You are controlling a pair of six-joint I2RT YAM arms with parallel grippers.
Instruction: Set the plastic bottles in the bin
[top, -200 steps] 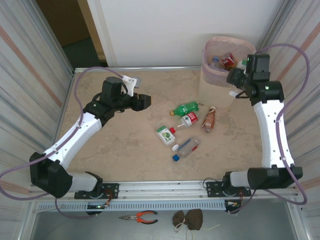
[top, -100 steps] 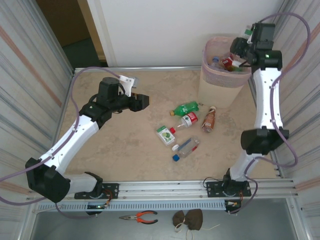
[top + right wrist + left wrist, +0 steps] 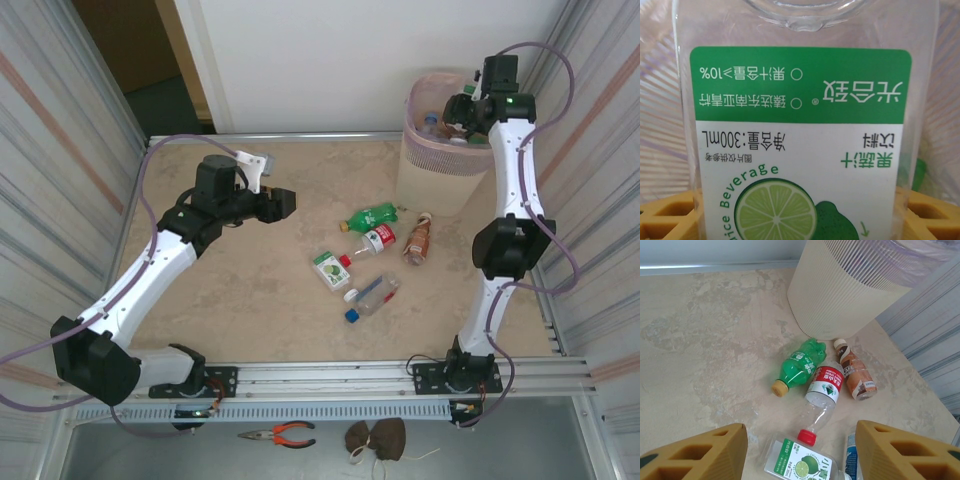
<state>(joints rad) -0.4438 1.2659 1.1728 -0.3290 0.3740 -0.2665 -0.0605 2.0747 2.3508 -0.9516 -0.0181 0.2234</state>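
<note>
Above the bin — right arm upstretched, fingers clasping lime bottle.

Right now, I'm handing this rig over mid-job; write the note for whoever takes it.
Left gripper: open, empty, above the table.
Right gripper: shut on a clear lime-labelled plastic bottle, over the pale pink slatted bin.
Done: several bottles lie in the bin.
To do: release that one, then bin five on the table: green, red-labelled clear, brown, lime-labelled, blue-capped clear.

A robot test cell in a lab: 2 arms bolted to a metal rail, a stone-patterned table walled by ribbed panels, pliers lying in front.
</note>
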